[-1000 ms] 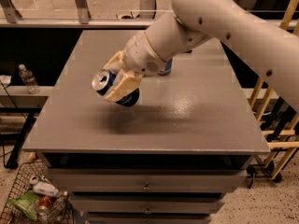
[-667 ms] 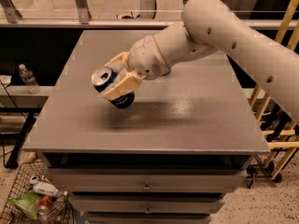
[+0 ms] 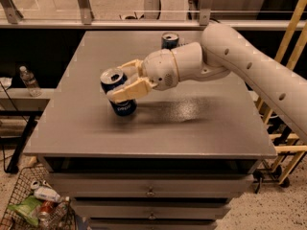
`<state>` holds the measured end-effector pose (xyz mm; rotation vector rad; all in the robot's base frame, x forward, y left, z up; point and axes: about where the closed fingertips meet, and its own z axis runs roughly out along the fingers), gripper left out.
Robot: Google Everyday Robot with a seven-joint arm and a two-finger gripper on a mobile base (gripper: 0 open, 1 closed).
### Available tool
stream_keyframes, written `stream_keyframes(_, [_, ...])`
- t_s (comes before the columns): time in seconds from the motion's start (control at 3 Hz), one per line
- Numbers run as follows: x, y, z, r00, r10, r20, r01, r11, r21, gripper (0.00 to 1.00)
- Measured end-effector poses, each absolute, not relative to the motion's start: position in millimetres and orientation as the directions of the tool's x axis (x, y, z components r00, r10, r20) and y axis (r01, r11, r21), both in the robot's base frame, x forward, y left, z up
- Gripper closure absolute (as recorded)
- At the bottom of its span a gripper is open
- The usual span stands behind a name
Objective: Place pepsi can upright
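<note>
The pepsi can point(image 3: 118, 94) is dark blue with a silver top, near the left middle of the grey table point(image 3: 192, 123). It is close to upright, tilted a little to the left, its bottom at or just above the tabletop. My gripper point(image 3: 127, 80) reaches in from the right and is shut on the can's upper half, one cream finger point(image 3: 130, 91) across its front and the other behind it.
A second blue can point(image 3: 170, 40) stands upright at the back of the table, just behind my arm point(image 3: 230, 61). A water bottle point(image 3: 29, 80) stands on a ledge at the left. A wire basket point(image 3: 33, 202) with rubbish sits on the floor at the lower left.
My gripper has turned the can from lying tilted in the air toward upright and lowered it to the table. The arm has swung lower, uncovering the second can behind.
</note>
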<state>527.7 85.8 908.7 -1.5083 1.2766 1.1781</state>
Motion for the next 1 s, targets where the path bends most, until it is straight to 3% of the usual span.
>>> stream_keyframes(0.67, [526.9,84.7,892.8,-0.066,-0.102,-0.993,-0.988,-0.134,0.080,1.00])
stream_keyframes(1.0, [525.8,87.0,893.6,-0.065,-0.103,-0.993,-0.987,-0.139,0.079,0.81])
